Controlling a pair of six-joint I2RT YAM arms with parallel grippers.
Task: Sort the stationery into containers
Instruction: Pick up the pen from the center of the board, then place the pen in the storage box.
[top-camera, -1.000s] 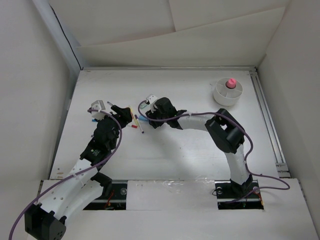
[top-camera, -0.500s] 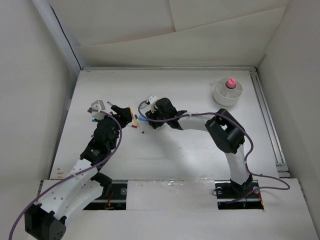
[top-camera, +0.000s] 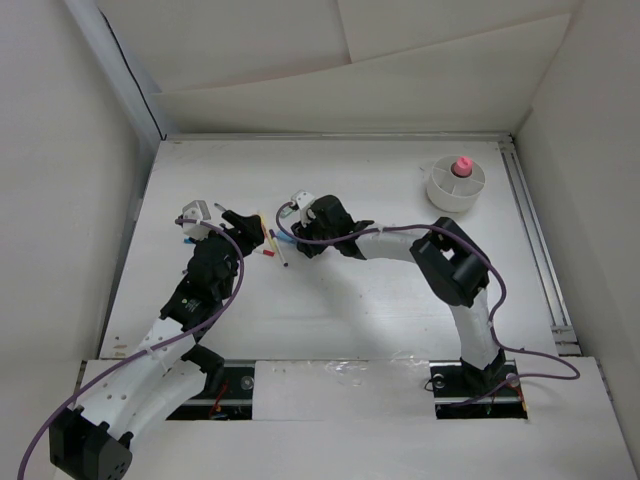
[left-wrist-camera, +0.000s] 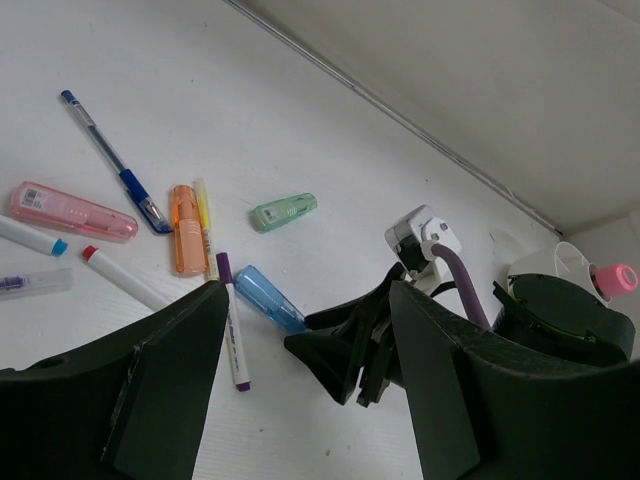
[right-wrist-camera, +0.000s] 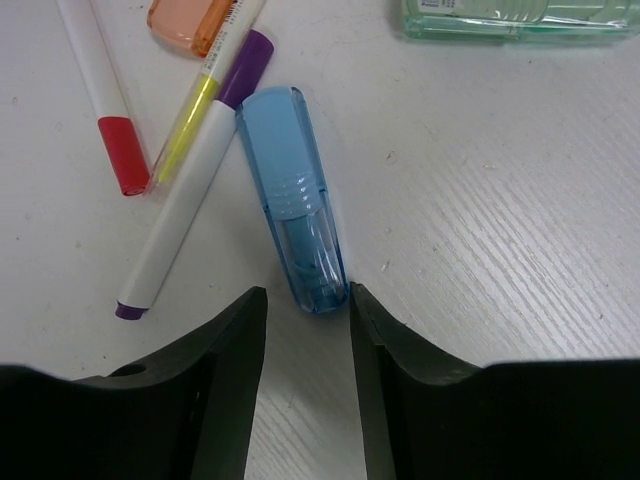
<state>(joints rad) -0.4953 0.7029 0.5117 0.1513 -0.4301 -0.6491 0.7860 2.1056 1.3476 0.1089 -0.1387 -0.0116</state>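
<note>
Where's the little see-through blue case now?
In the right wrist view the blue case lies with its near end between the fingertips of the right gripper, a purple-capped marker left of it.

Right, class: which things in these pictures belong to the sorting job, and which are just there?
Job:
blue case, green case, pink case, orange highlighter, blue pen, purple-capped marker, red-capped marker, white cup.

Just there:
purple cable, side rail.
</note>
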